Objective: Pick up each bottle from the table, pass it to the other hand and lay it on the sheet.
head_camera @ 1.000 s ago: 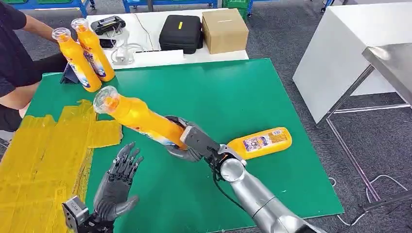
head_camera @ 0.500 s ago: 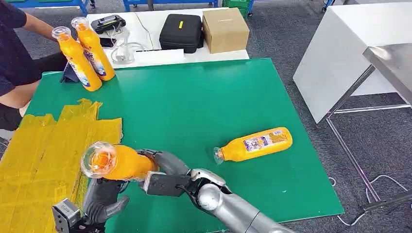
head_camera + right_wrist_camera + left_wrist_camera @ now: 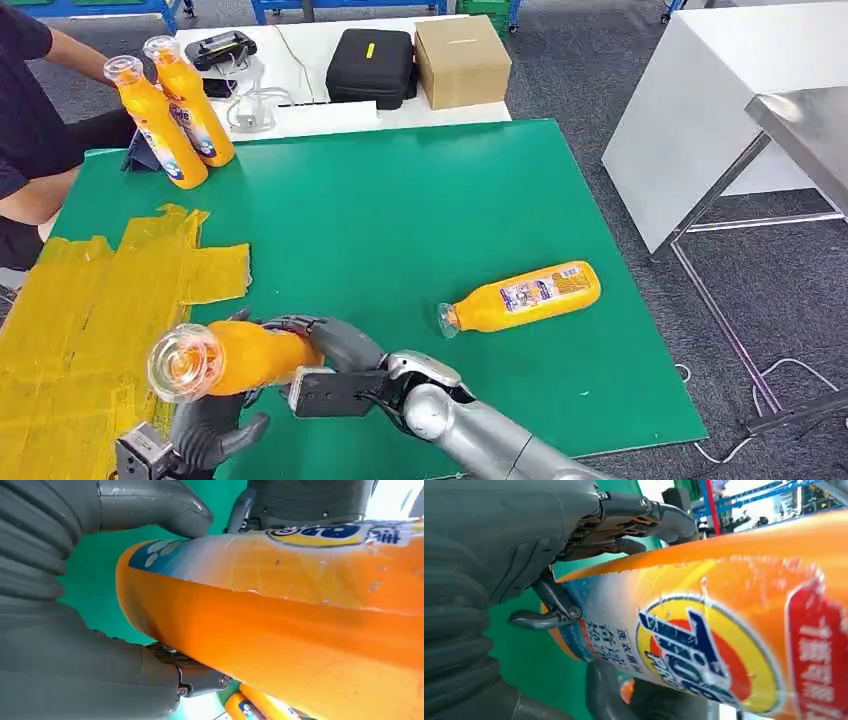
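R hand [image 3: 335,345] grips orange bottle [image 3: 235,357] at its base, cap toward cam. L hand [image 3: 212,425] sits under it w/ fingers on bottle, over counter [image 3: 420,210] near yellow sheet [image 3: 80,300].

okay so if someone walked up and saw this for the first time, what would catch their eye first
Most likely the orange bottle at the near edge of the green table, its clear cap toward the camera, with the right hand wrapped around its base and the left hand under it beside the yellow sheet. Next, a second orange bottle lying on its side toward the table's right, and two more standing upright at the far left corner near a person's arm.
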Motion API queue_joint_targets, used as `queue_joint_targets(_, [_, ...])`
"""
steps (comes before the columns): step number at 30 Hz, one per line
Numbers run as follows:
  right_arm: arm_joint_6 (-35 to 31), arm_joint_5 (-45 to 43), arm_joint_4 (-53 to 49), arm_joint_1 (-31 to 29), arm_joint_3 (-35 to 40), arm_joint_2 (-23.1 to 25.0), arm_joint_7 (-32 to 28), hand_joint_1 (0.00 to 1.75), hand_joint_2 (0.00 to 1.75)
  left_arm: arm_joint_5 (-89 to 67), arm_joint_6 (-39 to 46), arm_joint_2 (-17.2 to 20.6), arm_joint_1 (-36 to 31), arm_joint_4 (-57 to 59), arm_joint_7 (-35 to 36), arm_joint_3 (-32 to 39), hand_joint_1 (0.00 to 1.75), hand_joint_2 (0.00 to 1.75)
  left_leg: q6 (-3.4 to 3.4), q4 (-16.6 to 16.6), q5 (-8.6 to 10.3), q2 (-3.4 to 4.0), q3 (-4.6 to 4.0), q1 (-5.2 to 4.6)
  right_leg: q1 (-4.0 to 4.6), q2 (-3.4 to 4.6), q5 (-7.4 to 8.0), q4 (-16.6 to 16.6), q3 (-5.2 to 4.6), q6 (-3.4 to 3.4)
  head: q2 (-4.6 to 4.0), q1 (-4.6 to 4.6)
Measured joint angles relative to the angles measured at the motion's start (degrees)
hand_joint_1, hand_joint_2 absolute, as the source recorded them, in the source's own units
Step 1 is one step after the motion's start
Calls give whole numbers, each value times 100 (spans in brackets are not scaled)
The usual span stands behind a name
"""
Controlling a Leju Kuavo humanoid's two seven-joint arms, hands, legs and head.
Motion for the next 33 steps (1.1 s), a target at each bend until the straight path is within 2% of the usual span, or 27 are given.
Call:
queue_joint_targets(7, [-4,17,0,-2,2,0,-4,175,175,-409,306,-24,1,-13,-92,-4,0,175,0,0,0,0,0,0,0,0,0,0,0,0,0,0])
queue_joint_targets(13, [-26,70,20,136,107,9,-20,175,175,-1428,1659,-206,-120,-148,-153,-52,0,175,0,0,1,-7,-3,0,1,-5,0,0,4,0,0,7])
queue_joint_targets(14, [-28,81,22,154,107,7,-17,175,175,-1625,1909,-227,-107,-195,-157,-55,16,175,-1,0,1,-6,-5,-1,0,-3,0,0,1,0,0,-9])
queue_joint_targets(15, [-33,100,31,145,105,4,-7,175,175,-1843,2192,-256,-86,-218,-159,-81,162,175,-1,0,1,-2,-5,0,1,-3,0,0,-3,0,0,-4])
queue_joint_targets(16, [-37,111,39,144,105,4,-7,175,175,-1974,2458,-330,-73,-245,-159,-122,175,175,-1,0,0,7,-5,1,2,-2,1,0,-4,-1,0,0])
queue_joint_targets(21, [-68,242,92,203,188,37,-9,175,175,-1832,3309,-520,-63,-437,-142,-181,175,175,-1,0,0,11,-6,0,1,-1,1,-1,-7,0,0,-2])
queue_joint_targets(33, [-135,310,319,297,319,131,-20,175,175,-1285,2959,-588,-34,-490,-129,-155,175,175,-1,0,0,16,-7,1,2,2,1,-1,-12,-1,0,-2])
